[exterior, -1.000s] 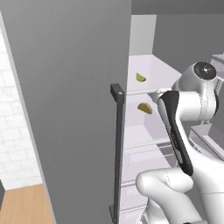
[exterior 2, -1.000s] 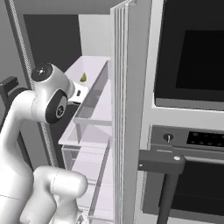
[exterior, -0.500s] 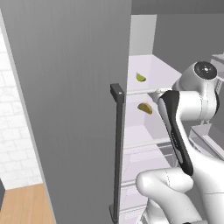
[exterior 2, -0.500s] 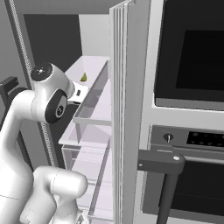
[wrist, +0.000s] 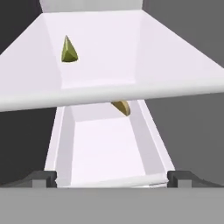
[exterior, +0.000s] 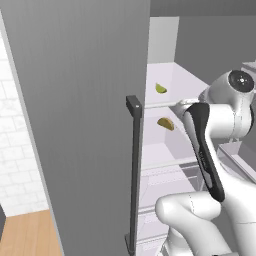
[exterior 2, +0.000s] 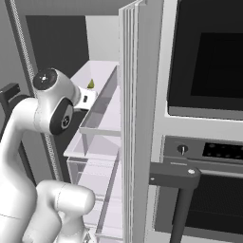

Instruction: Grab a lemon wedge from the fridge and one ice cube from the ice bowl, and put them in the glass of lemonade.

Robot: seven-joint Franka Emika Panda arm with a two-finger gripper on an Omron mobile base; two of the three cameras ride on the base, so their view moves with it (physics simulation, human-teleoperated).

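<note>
In the left base view, the small pale yellow-green lemon wedge (exterior: 160, 88) lies on the upper white shelf of the tall grey fridge (exterior: 75, 125), above the darker golden wedge (exterior: 165, 123). In the hand view, your gripper (wrist: 112, 178) stands wide and empty; raise it to the upper wedge.

A rendered home kitchen, seen from behind a white robot arm (exterior: 215, 150). A tall grey fridge (exterior: 85, 125) stands open, its door carrying a long black bar handle (exterior: 133, 170), with white inner shelves (wrist: 109, 52) and clear drawers (exterior 2: 90, 166) inside. Beside it rises a built-in column holding a black-fronted microwave (exterior 2: 209, 61) above an oven (exterior 2: 209, 190) with a control knob (exterior 2: 180, 149). White brick tiling (exterior: 17, 150) lines the wall to the left, above a strip of wooden floor (exterior: 27, 235).
</note>
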